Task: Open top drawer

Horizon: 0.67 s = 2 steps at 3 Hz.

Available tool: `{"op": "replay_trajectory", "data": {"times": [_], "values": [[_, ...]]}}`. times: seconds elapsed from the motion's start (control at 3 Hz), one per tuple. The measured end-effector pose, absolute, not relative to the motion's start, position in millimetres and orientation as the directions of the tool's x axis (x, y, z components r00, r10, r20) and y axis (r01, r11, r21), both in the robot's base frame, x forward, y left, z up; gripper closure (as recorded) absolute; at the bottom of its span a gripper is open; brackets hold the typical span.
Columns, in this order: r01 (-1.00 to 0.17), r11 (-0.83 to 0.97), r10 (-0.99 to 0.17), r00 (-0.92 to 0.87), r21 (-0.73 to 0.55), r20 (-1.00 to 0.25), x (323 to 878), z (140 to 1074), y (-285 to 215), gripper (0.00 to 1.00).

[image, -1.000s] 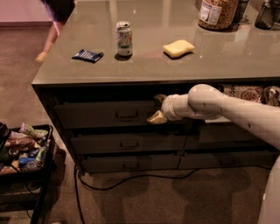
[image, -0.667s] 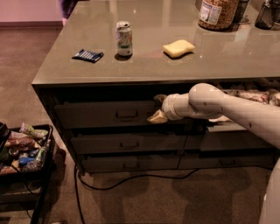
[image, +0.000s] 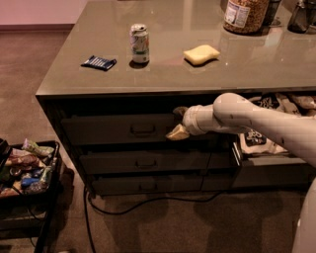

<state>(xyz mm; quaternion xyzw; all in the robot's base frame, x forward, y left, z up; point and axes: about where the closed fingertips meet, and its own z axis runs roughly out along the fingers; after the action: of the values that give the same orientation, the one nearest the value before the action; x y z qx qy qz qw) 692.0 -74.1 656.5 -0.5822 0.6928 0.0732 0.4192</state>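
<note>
The top drawer is the wide dark front just under the counter top, with a small metal pull handle at its middle. It sits flush with the fronts below it. My gripper is at the drawer front's right end, to the right of the handle. One fingertip is near the front's upper edge and the other lower down, with a gap between them. The fingers hold nothing that I can see.
A narrower drawer with snack bags stands pulled out on the right, under my arm. Two shorter drawers lie below. On the counter are a can, a yellow sponge, a dark packet and a jar. A cart stands left; a cable crosses the floor.
My gripper has stayed at the right end of the top drawer front. The narrow snack drawer on the right shows further out. A person at the far left has left the view.
</note>
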Motion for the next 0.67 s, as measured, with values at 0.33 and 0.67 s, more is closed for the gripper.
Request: {"op": "replay_trajectory", "data": {"times": [0.33, 0.67], "values": [[-0.868, 0.311, -0.745, 0.029, -0.387, -0.666, 692.0, 656.5, -74.1, 0.14], [-0.870, 0.309, -0.744, 0.030, -0.384, -0.668, 694.7, 654.6, -70.3, 0.00]]}}
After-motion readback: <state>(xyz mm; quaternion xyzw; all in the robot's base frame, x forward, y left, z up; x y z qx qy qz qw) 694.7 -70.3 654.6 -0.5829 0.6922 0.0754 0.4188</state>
